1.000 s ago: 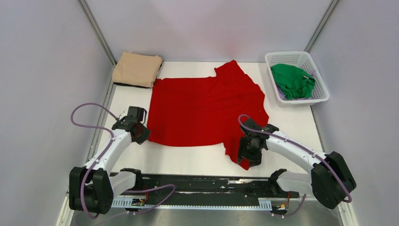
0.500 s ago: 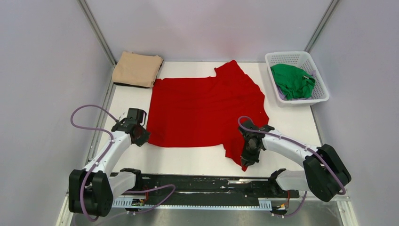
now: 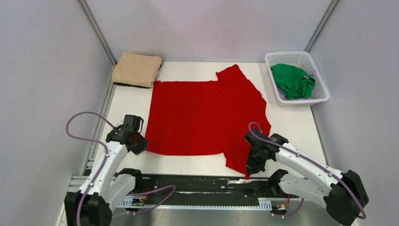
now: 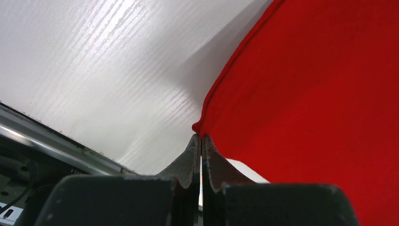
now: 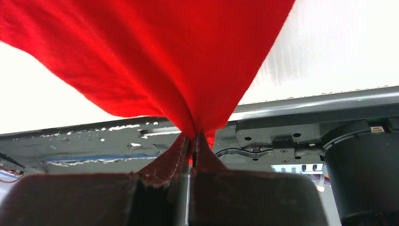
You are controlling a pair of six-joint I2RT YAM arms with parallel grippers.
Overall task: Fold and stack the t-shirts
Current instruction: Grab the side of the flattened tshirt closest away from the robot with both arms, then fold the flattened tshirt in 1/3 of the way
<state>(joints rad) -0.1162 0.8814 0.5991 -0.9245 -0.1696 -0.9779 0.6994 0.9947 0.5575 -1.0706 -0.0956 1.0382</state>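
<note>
The red t-shirt [image 3: 202, 115] lies spread across the middle of the white table. My left gripper [image 3: 139, 147] is shut on its near left corner [image 4: 200, 128], the jaws pressed together on the hem. At the near right, my right gripper [image 3: 250, 170] is shut on a pinch of the red cloth [image 5: 195, 129], which rises in a taut fold from the jaws. A folded tan t-shirt [image 3: 137, 68] rests at the back left. The green t-shirt [image 3: 292, 81] lies crumpled in the white basket [image 3: 319, 98].
The white basket stands at the back right beside the wall. A black rail [image 3: 202, 184] with cables runs along the near table edge under both arms. Grey walls close in on left, right and back.
Both arms have drawn toward the near edge, pulling the red shirt nearer and flatter. The right gripper has closed on the shirt's near right part.
</note>
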